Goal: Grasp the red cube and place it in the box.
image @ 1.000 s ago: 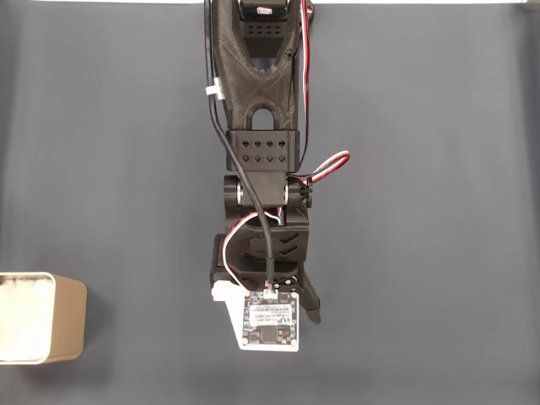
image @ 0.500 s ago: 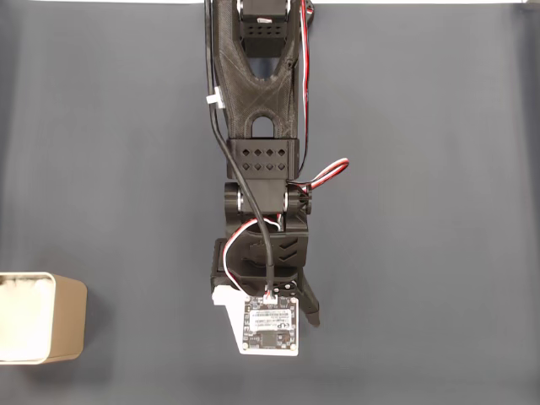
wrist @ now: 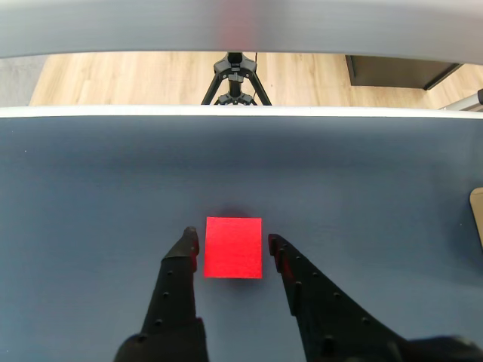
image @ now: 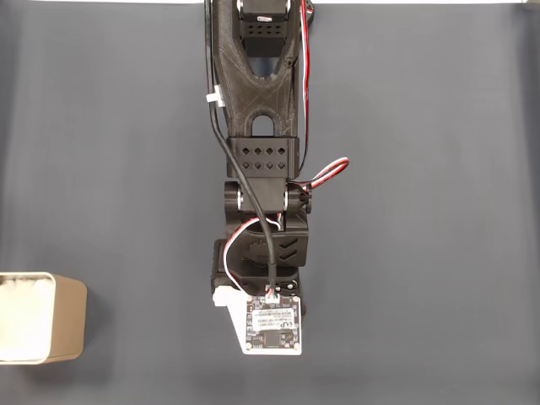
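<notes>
In the wrist view the small red cube (wrist: 234, 247) lies flat on the dark blue table, between the two black fingers of my gripper (wrist: 234, 243). The gripper is open, with a thin gap showing on each side of the cube. In the fixed view the black arm (image: 261, 169) reaches down the middle of the table, and its wrist camera board (image: 272, 325) hides the cube and fingertips. The cream box (image: 42, 316) with its white lining stands at the lower left edge there; a beige sliver of the box (wrist: 478, 215) shows at the right edge of the wrist view.
The dark table (image: 439, 211) lies bare on both sides of the arm. Past the table's far white edge (wrist: 241, 111) in the wrist view are a wooden floor and a black tripod (wrist: 234, 79).
The movable finger that stuck out to the right below the wrist has swung inward and is now hidden under the camera board. The arm has shifted slightly down the fixed view.
</notes>
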